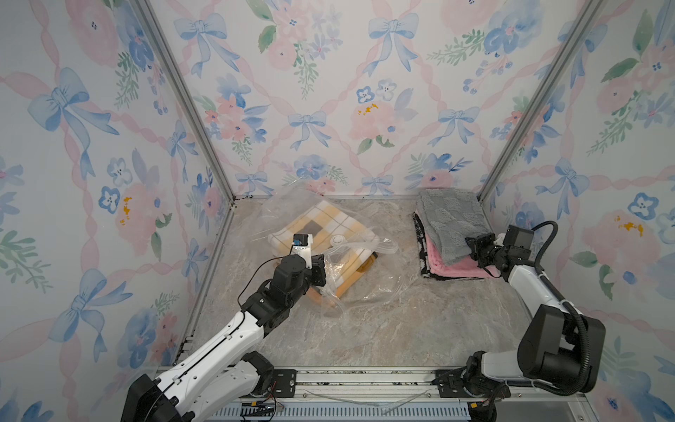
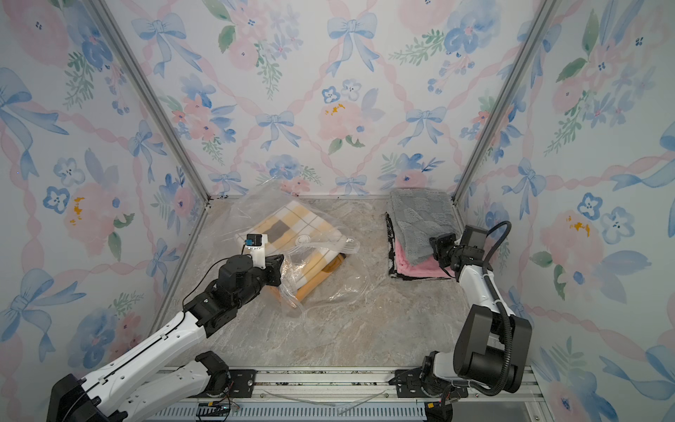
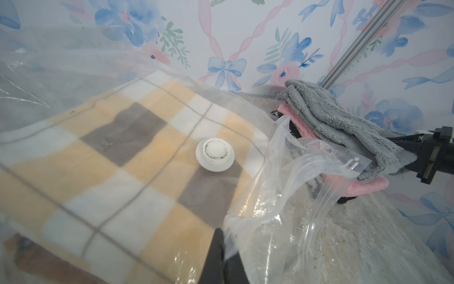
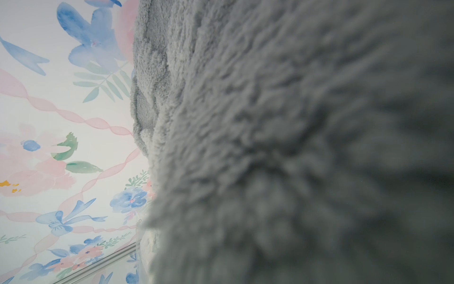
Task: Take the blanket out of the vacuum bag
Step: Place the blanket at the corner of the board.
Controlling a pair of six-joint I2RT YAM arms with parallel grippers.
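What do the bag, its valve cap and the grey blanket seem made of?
Bag: thin clear plastic film, glossy, judging by its crinkles and glare.
Valve cap: probably hard white plastic, smooth and moulded round.
Grey blanket: soft fleece-like fabric, matte, with a fuzzy pile.

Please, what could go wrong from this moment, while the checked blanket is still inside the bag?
1. The left tool pinches only thin plastic of the bag; a pull may slip off, or drag the checked blanket along.
2. The right tool sits against the gray blanket, whose fluff fills the right wrist view; moving away could drag it off the pink blanket.
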